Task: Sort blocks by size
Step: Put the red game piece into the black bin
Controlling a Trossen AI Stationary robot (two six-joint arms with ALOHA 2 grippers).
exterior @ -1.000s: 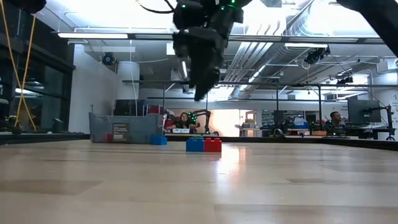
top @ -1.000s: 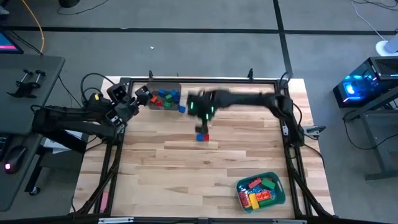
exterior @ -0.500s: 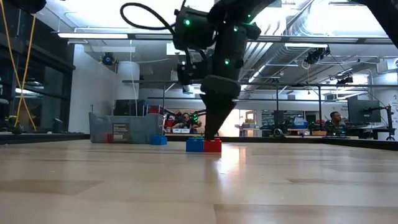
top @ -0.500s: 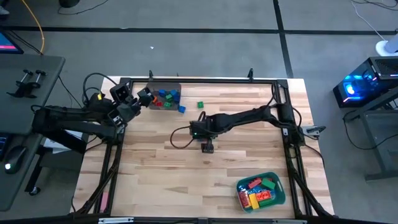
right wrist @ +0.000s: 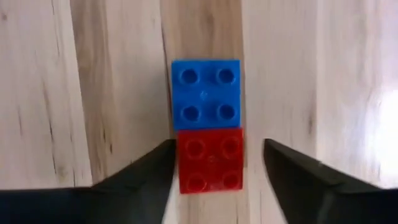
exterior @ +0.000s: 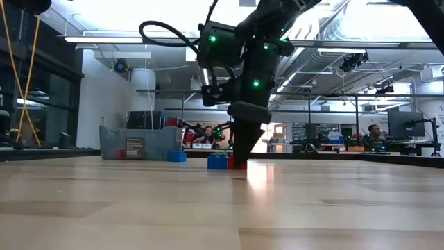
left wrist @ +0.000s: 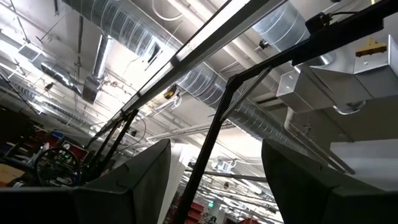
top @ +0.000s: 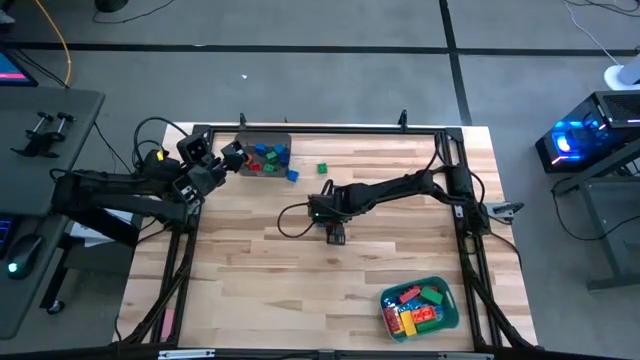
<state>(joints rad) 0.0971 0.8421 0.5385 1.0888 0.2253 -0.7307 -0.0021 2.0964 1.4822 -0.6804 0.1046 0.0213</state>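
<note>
A red brick (right wrist: 210,166) and a blue brick (right wrist: 205,94), both short with four studs, lie end to end on the table. My right gripper (right wrist: 217,148) is open and points down over them, one finger on either side of the red brick. In the low view it (exterior: 241,161) reaches down to the table and partly hides the red brick beside the blue one (exterior: 217,161). My left gripper (top: 232,155) is open, tipped upward beside the grey bin (top: 262,145) of bricks. My right gripper has one finger (right wrist: 163,163) close against the red brick's side; I cannot tell whether it touches. The other finger (right wrist: 280,163) stands clear of it.
A loose blue brick (top: 292,175) and a green brick (top: 322,169) lie near the grey bin at the far side. A teal bin (top: 447,312) holding several bricks stands at the near right. Bare wood lies between.
My right gripper has come from high over the table's far side toward the near edge and down. It now points down with its fingers either side of the red brick. The red and blue bricks have stayed in place.
</note>
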